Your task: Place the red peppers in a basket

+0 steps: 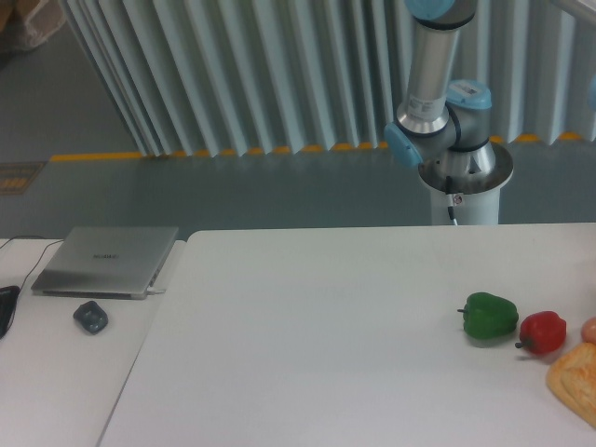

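The fixed camera looked across a white table (317,354) toward a ribbed grey wall. Nearest the lens, at about four o'clock in the frame, a pale orange thing (577,377) was cut by the right edge; what it was could not be told. Just above it, at the very edge, a sliver of a pinkish fruit (590,329) showed. Just beside that, toward nine o'clock from it, the red pepper (543,331) lay on the table with its dark stem pointing to about seven o'clock. The green pepper (490,315) sat close at the red one's ten o'clock, a narrow gap apparently between them, its stem toward nine o'clock. No basket could be made out for certain. Far over at eight o'clock in the frame, on a separate lighter surface touching the table's left side, a small dark object (90,317) rested, with a closed silver laptop (107,260) behind it at twelve o'clock, and a black item (6,310) partly visible at the left edge with a thin cable running from it. Farther back, at one o'clock in the frame, the arm (434,84) rose from its round base (464,182) behind the table and left the picture at the top. The gripper lay outside the frame, so its opening could not be told.
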Motion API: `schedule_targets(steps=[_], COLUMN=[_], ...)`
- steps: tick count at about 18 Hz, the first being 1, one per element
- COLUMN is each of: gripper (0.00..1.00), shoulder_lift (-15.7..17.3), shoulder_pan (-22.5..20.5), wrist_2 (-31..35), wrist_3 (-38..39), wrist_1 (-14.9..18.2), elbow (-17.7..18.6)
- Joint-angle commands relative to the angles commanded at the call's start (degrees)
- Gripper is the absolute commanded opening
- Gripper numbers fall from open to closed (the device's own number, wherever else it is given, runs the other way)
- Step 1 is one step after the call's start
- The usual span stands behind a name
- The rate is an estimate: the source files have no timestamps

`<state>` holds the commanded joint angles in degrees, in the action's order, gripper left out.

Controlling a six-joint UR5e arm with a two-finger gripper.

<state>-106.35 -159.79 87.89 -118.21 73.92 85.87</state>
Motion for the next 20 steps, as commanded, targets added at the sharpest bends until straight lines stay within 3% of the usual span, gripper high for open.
schedule_targets(steps=[7, 13, 16, 20], gripper=[1.0, 1.0, 1.0, 1.0], shoulder_lift=[0.0, 0.18, 2.02, 2.11], shoulder_pan=[0.44, -0.35, 0.79, 4.04], wrist_2=[0.17, -1.84, -2.29, -2.37], wrist_3=[0.18, 0.87, 11.21, 21.42], wrist_1=[0.09, -0.96, -0.97, -1.05], elbow=[-0.09, 2.37, 2.98, 3.16])
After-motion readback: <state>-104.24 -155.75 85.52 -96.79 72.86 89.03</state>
